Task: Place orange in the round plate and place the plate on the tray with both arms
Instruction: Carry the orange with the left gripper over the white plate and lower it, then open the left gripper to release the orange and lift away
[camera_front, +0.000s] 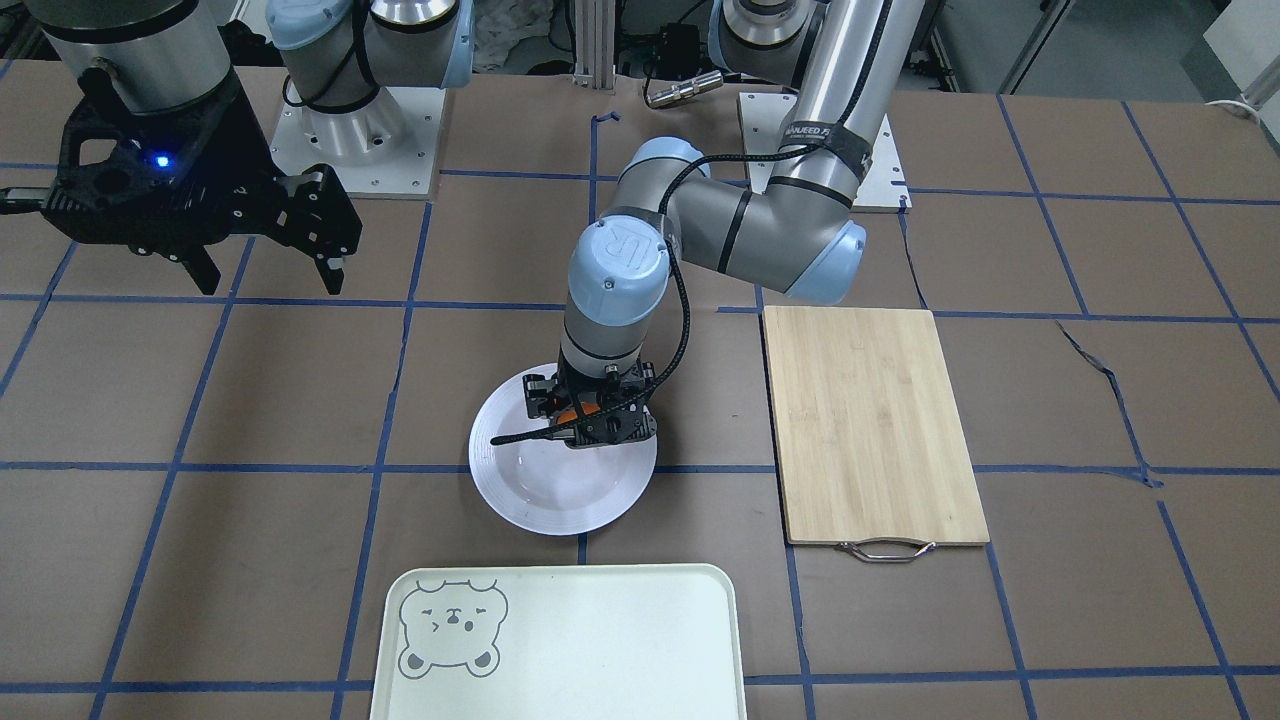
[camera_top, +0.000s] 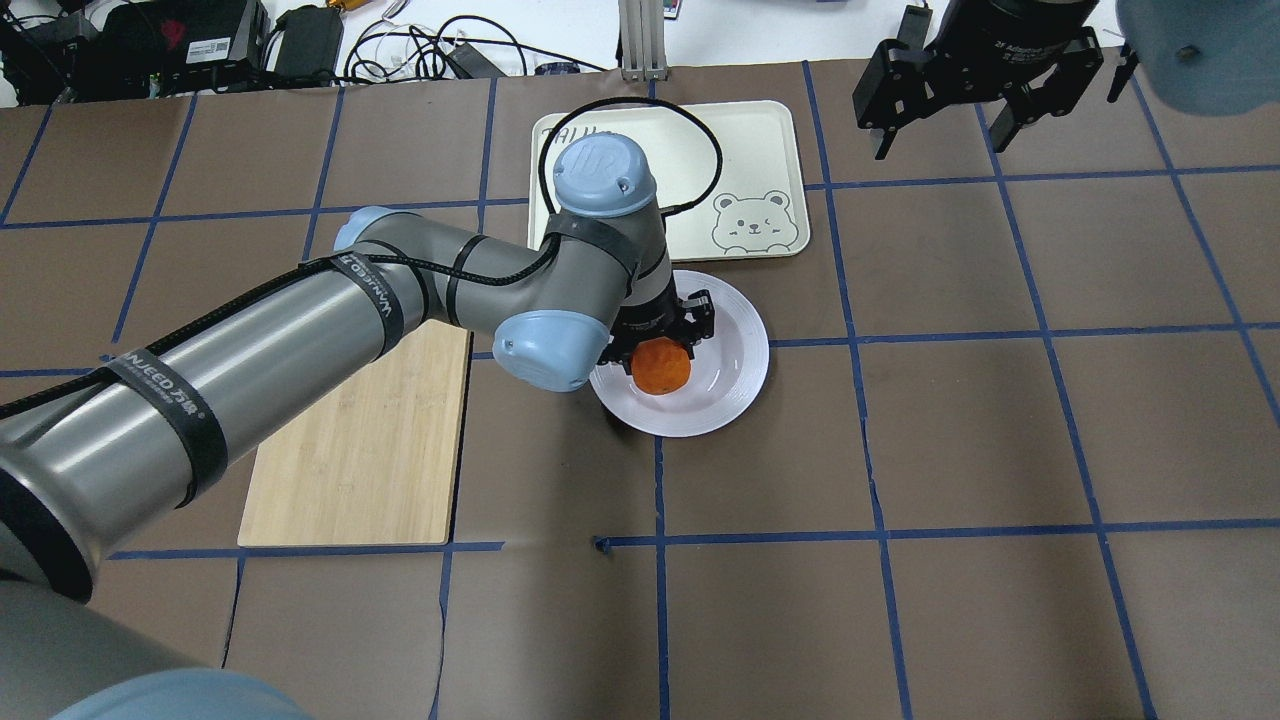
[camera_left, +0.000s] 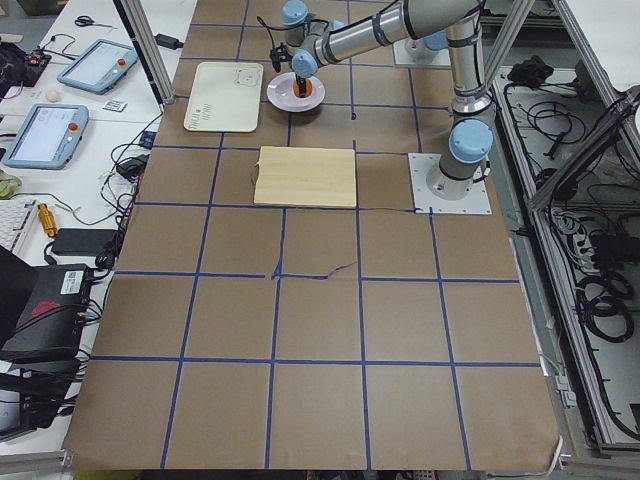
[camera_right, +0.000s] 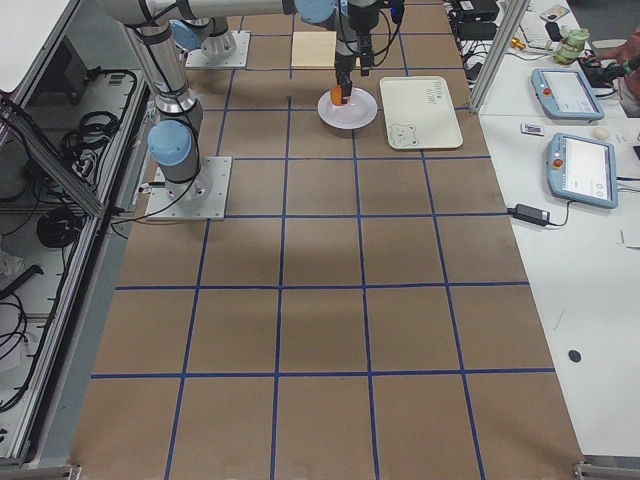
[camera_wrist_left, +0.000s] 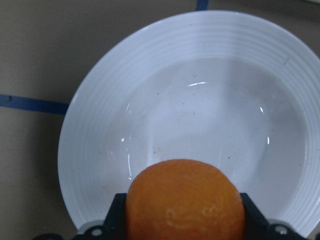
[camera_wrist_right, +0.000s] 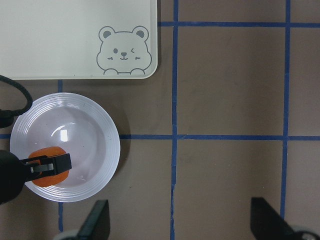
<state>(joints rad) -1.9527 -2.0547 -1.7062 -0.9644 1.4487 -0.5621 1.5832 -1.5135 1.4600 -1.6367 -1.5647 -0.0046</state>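
The orange (camera_top: 661, 368) sits between the fingers of my left gripper (camera_top: 662, 352), which is shut on it low over the round plate (camera_top: 728, 385). In the left wrist view the orange (camera_wrist_left: 184, 197) fills the bottom edge, over the plate's (camera_wrist_left: 200, 95) near side; whether it touches the plate I cannot tell. The white plate (camera_front: 560, 495) rests on the brown table, just short of the cream tray (camera_front: 600, 640) with the bear drawing. My right gripper (camera_front: 272, 270) hangs open and high, off to the side, holding nothing. From it I look down on the plate (camera_wrist_right: 97, 127) and the tray (camera_wrist_right: 60, 35).
A bamboo cutting board (camera_front: 870, 420) with a metal handle lies beside the plate, under my left arm's side. Blue tape lines cross the brown table cover. Cables and equipment lie beyond the far edge behind the tray (camera_top: 690, 150).
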